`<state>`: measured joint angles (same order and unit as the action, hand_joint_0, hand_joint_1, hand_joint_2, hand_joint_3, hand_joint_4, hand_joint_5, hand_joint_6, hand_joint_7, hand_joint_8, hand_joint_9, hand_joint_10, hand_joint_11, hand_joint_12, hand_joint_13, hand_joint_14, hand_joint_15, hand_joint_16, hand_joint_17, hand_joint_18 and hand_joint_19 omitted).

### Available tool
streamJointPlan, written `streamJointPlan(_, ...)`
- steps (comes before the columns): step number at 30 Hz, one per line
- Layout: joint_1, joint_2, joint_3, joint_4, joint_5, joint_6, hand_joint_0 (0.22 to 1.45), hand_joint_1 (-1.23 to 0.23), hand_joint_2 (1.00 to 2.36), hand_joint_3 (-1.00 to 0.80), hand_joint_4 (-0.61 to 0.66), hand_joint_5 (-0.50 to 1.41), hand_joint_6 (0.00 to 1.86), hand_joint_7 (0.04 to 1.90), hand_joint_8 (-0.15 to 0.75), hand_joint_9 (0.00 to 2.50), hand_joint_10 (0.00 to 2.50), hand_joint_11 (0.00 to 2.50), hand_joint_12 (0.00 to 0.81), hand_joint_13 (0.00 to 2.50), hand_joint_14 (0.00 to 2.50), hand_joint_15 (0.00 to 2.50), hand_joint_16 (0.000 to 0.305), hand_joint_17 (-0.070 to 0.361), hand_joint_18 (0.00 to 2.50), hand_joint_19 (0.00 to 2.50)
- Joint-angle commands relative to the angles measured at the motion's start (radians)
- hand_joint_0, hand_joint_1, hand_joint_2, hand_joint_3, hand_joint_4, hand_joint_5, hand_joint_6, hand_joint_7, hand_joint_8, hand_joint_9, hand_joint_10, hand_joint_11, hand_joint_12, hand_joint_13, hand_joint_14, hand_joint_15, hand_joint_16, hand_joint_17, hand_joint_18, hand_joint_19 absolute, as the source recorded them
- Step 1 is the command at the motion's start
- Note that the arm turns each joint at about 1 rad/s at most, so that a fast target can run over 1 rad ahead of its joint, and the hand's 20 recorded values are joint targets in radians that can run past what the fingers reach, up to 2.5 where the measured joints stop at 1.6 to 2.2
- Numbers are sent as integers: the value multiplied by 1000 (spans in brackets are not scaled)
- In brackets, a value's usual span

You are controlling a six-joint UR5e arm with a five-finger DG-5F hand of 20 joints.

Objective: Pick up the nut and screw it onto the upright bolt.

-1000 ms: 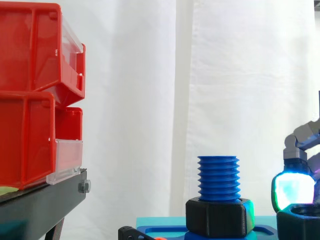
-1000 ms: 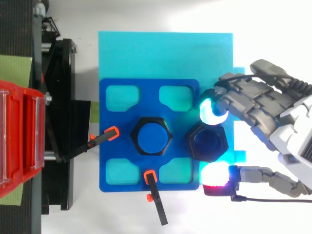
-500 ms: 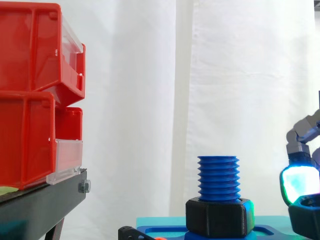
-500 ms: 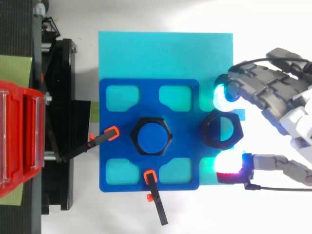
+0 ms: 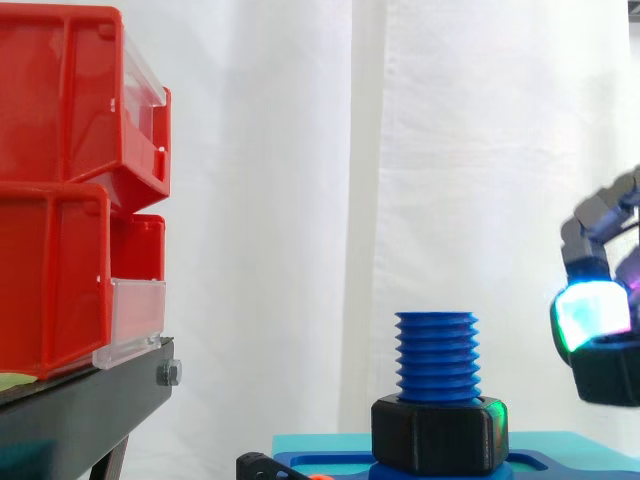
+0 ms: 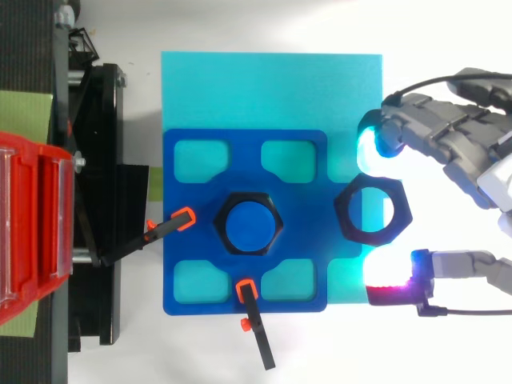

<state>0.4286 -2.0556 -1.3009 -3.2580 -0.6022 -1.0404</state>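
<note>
Side view
Hand [image 5: 590, 300]: at the right edge, raised above the base plate; fingers curled in, one pad [image 5: 592, 314] glowing white and cyan just above the loose nut
Loose nut [image 5: 612, 374]: black, held in the hand's grip, clear of the plate; well to the right of the bolt, with its top about level with the bolt's upper threads
Bolt [image 5: 436, 356]: blue, threaded, upright on the blue base plate [image 5: 320, 462]; a second black nut [image 5: 440, 436] sits round its foot
Red bins [image 5: 70, 190]: stacked on the black stand [image 5: 90, 410] at the left

Top view
Hand [image 6: 458, 142]: comes in from the right edge; it pinches the loose nut [image 6: 373, 210] between a cyan fingertip [image 6: 370, 146] on the far side and the thumb pad [image 6: 390, 282], white and red, on the near side
Loose nut: hexagonal, hole facing up; over the base plate's right edge and the right edge of the cyan mat [image 6: 272, 88]
Bolt [image 6: 252, 223]: at the plate's middle, ringed by the second nut
Clamps [image 6: 185, 218]: two, orange-tipped, at the plate's left and near edges
</note>
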Motion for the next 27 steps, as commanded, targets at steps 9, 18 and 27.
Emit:
streamJointPlan(9,-19,0,77,-31,-45,-1,595,-739,1000,-500,304,-149,501,1280,359,753,9,293,513,675,0,43,54,122,685,314)
streamJointPlan(18,-47,0,106,-6,-77,-9,594,-737,1000,-500,305,-148,501,1277,357,763,9,301,491,665,0,39,52,117,648,296)
streamJointPlan(27,-68,0,104,162,-182,-69,592,-734,1000,-500,310,-148,501,1275,354,766,10,308,477,657,0,39,51,115,626,284)
